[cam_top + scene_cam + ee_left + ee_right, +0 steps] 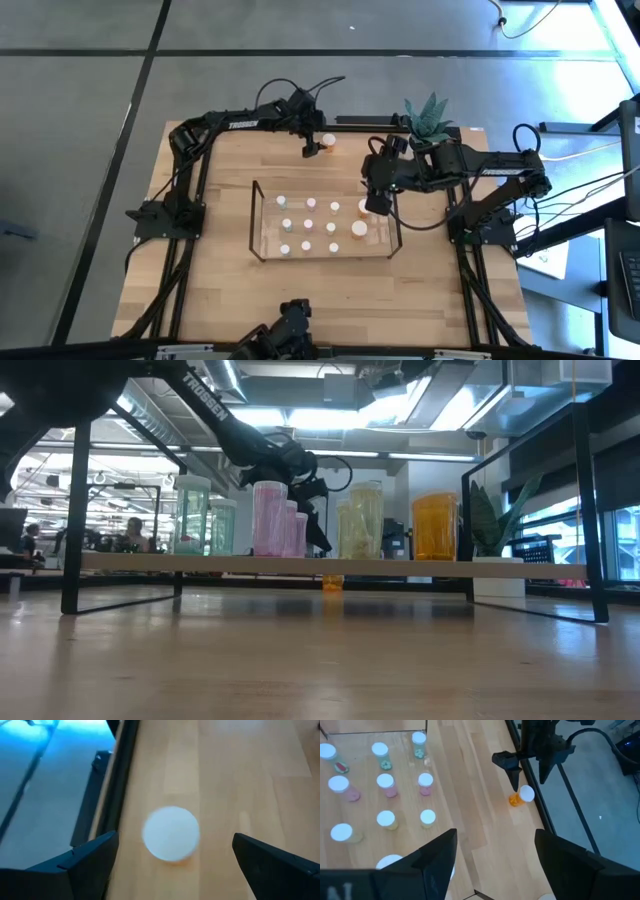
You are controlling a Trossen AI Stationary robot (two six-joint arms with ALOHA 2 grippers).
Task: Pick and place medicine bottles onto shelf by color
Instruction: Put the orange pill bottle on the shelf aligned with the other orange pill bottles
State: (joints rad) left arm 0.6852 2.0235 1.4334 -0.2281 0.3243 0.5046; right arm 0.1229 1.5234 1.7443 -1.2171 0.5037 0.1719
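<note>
A small orange bottle with a white cap stands on the table's far side, outside the shelf; it also shows in the left wrist view and the right wrist view. My left gripper hangs open above it, one finger on either side, not touching. The clear shelf sits mid-table and holds several white-capped bottles in rows: greenish, pink, yellowish and orange. My right gripper is open and empty over the shelf's right end.
A plant in a white pot stands at the far right corner. Black frame rails run along the table's left, right and far edges, close behind the orange bottle. Bare wood lies in front of the shelf.
</note>
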